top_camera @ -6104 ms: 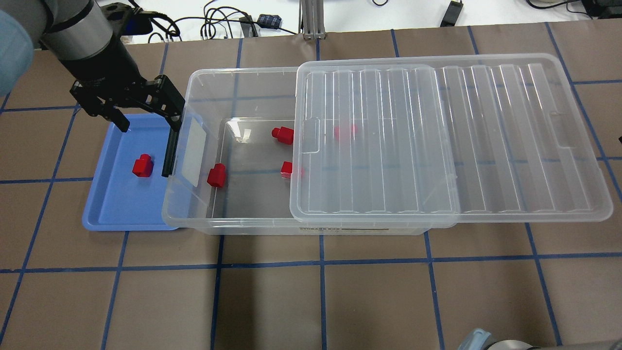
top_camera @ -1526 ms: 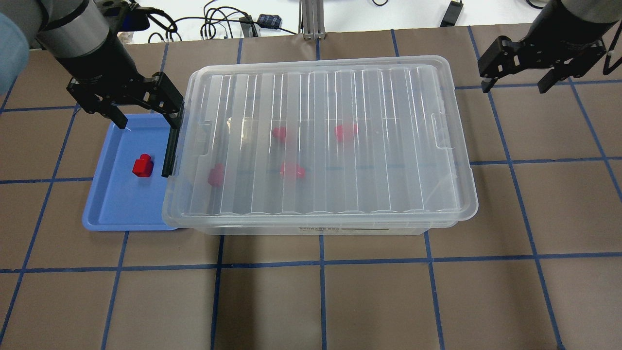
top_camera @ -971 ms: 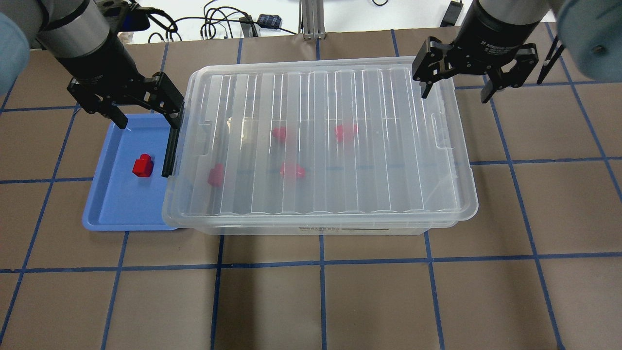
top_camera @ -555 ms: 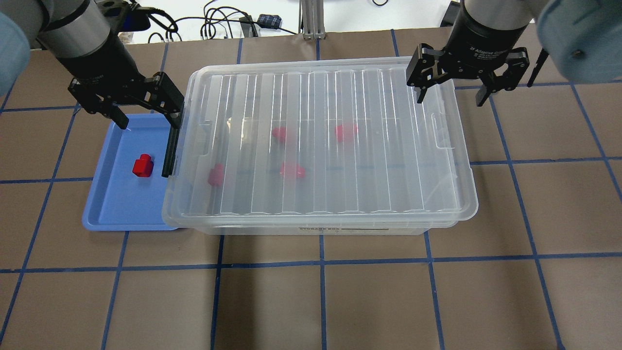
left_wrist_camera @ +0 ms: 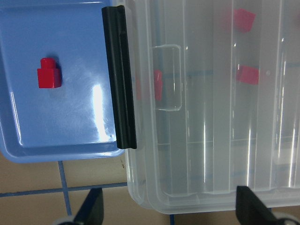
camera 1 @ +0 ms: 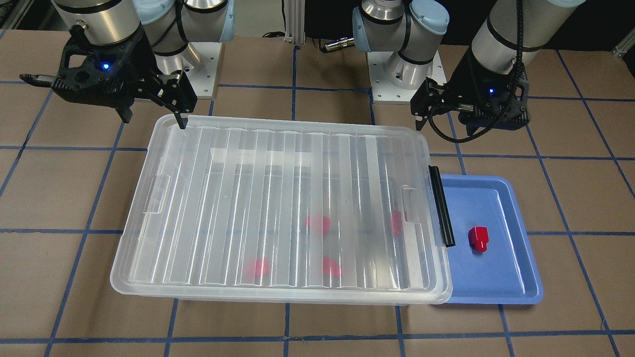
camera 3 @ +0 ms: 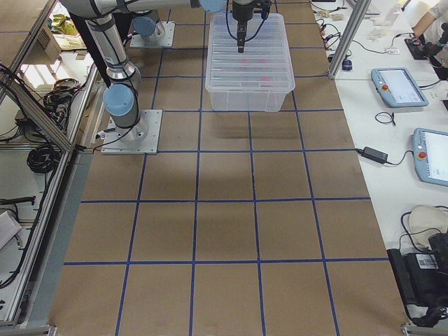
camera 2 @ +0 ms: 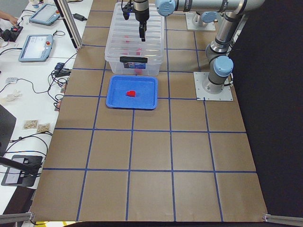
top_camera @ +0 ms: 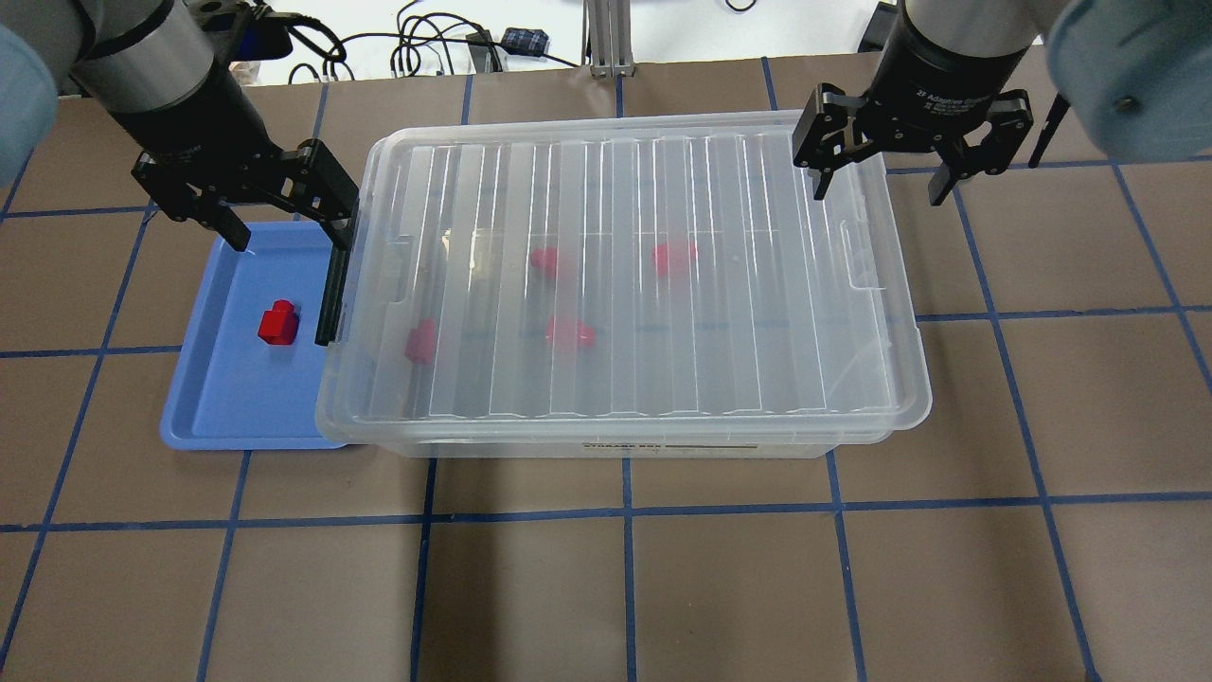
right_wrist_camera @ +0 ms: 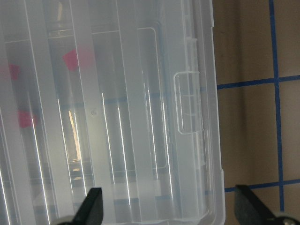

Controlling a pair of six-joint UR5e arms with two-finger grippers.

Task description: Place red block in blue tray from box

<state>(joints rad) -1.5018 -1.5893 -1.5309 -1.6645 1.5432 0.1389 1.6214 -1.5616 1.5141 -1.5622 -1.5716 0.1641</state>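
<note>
The box [top_camera: 625, 275] is a clear bin with its ribbed lid fully on and a black clip handle [top_camera: 331, 284] at its left end. Several red blocks [top_camera: 570, 333] show blurred through the lid. The blue tray [top_camera: 227, 398] lies against the box's left end and holds one red block [top_camera: 277, 323], also in the left wrist view [left_wrist_camera: 48, 76]. My left gripper [top_camera: 289, 232] is open and empty, above the tray's far edge by the handle. My right gripper [top_camera: 878, 189] is open and empty, above the box's far right corner.
Cables and an aluminium post [top_camera: 606, 38] lie beyond the table's far edge. The arm bases [camera 1: 397, 74] stand behind the box in the front-facing view. The box's left rim overhangs the tray's right edge.
The lid, earlier slid off to the right, now covers the box. My right gripper came in from the right to the box's far right corner. The left gripper has stayed put.
</note>
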